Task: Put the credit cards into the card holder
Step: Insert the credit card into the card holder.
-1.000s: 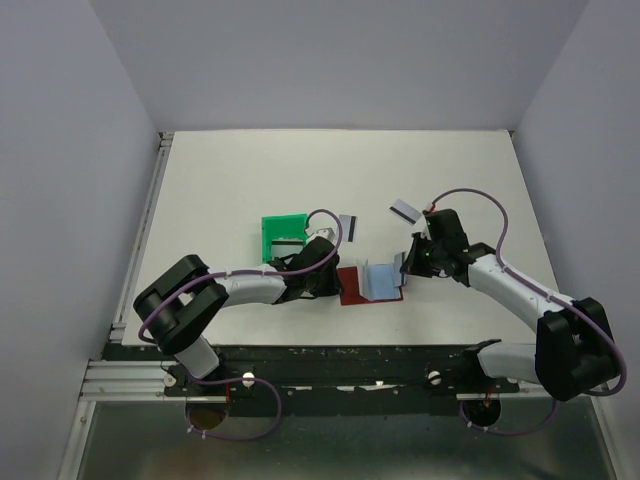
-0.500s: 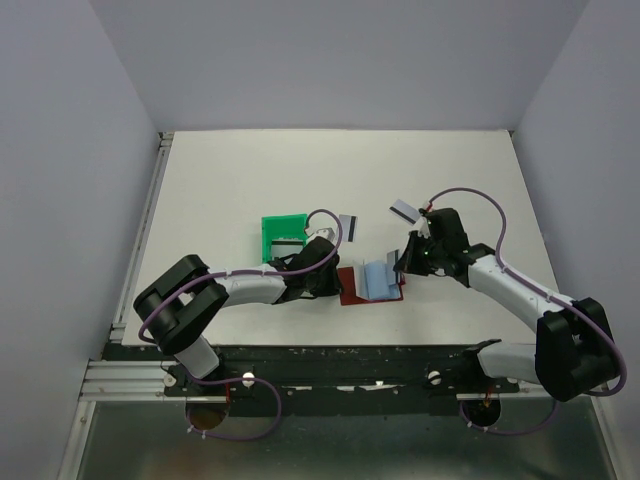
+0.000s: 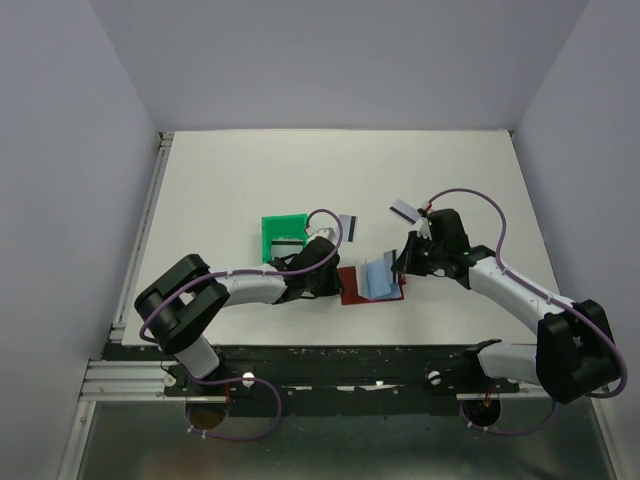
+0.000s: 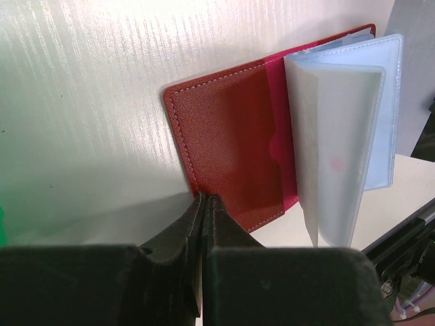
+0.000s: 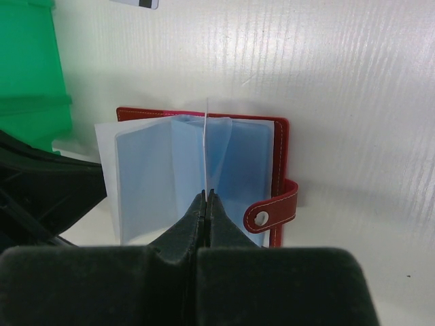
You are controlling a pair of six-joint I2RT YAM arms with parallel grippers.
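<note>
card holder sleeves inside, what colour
Light translucent blue; the sleeves show best in the right wrist view.

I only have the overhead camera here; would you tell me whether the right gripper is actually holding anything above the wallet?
Observer: Yes. Its wrist camera shows the right gripper shut on a card, seen edge-on, over the blue sleeves of the wallet.
Operator: Thank you. What is the left gripper doing?
Observer: Its own camera shows the left gripper closed at a corner of the red cover, apparently pinching it.
Operator: Is the clasp in the way?
Observer: No; the strap with its snap is folded in over just the edge of the sleeves.
</note>
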